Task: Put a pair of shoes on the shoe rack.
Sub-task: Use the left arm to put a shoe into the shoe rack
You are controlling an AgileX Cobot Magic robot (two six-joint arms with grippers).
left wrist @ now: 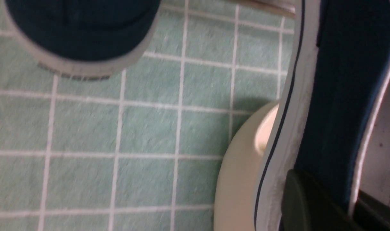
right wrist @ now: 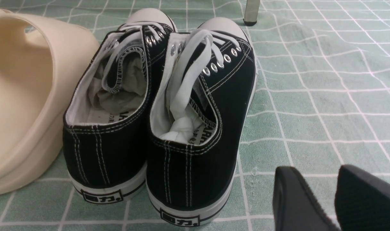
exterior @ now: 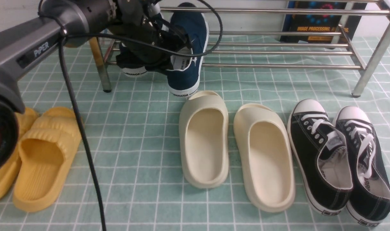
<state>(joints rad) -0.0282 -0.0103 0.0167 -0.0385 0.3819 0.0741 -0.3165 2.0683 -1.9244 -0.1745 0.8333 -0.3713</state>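
Front view, left arm first. The left gripper [exterior: 178, 48] is clamped tight on the collar edge of one navy slip-on [exterior: 188, 29]. In the left wrist view a dark finger pad [left wrist: 305, 199] presses on the white sole side of that shoe, with the blue canvas wall pinched between the jaws.

The held shoe stands steeply tilted, toe up at the top rail and heel down. Its heel is just beside the toe of the nearer cream slide [exterior: 203, 141]. I cannot tell whether the heel touches the cloth.

The second navy slip-on [exterior: 132, 69] is at the left end of the shoe rack [exterior: 278, 65], level with the lowest bars and mostly hidden by my arm. Only its navy heel and white sole end show. I cannot tell if it rests on the bars.

The rack runs across the back of the scene, and its left leg [exterior: 98, 64] is stained yellow. A dark printed book [exterior: 316, 19] stands behind it.

On the green checked cloth [exterior: 143, 128], from left to right:
- a pair of yellow slides [exterior: 44, 160];
- the two cream slides, the other one [exterior: 265, 157] to the right of the first;
- a pair of black lace-up sneakers [exterior: 339, 157], heels toward me.

Right wrist view: the right gripper [right wrist: 329, 205] hangs low just behind the sneaker heels. Its fingers are parted with bare cloth between them, and it grips nothing.
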